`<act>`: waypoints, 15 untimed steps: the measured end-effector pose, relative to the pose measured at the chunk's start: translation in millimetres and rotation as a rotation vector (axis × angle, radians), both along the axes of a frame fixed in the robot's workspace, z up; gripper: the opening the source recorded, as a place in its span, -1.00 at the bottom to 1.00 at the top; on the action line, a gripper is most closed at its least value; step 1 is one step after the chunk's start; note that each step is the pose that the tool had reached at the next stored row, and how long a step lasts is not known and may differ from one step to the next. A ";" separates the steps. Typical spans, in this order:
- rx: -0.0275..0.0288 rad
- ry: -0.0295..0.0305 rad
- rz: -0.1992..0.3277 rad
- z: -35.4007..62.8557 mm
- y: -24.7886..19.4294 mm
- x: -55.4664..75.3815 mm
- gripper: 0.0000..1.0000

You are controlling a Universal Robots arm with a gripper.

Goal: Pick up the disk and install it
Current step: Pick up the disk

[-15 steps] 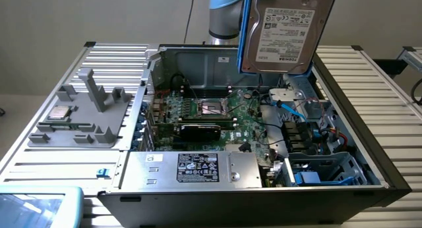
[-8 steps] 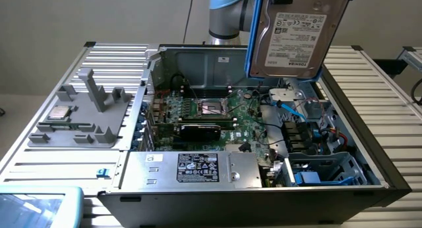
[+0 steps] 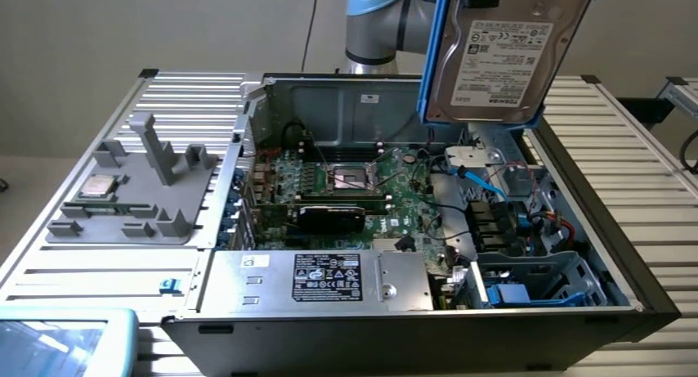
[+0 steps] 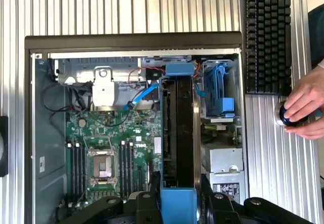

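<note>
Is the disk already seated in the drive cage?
No, the disk hangs upright in the air above the open computer case, clear of the drive cage.

An open case [image 3: 382, 344] lies on the slatted surface [image 3: 77, 267], with a motherboard [image 3: 377, 193] and a grey stickered box [image 3: 316, 279] inside it. On the exterior view's left of the case stands a grey fixture [image 3: 142, 205] bearing a chip [image 3: 100, 186]. A black keyboard [image 4: 267, 36] lies beside the case.

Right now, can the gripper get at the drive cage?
Probably yes: the gripper, shut on the disk, hangs over the open case, and nothing covers the drive cage.
</note>
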State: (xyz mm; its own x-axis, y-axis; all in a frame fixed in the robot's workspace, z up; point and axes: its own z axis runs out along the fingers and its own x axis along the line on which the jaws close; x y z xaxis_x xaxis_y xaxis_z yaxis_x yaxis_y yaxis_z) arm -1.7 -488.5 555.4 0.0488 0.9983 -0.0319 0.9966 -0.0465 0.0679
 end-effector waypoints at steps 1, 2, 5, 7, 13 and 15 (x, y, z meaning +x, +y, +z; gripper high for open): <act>0.0026 -0.0001 0.000 0.2 -1.6 0.9 -0.25; 0.0047 -0.0002 0.000 0.5 -3.5 1.7 -0.25; 0.0088 -0.0001 0.000 2.0 -9.1 3.0 -0.25; 0.0133 -0.0001 0.000 2.7 -12.5 3.4 -0.25; 0.0258 -0.0003 -0.010 3.0 -17.3 3.4 -0.25; 0.0259 -0.0003 -0.010 2.9 -17.5 3.5 -0.25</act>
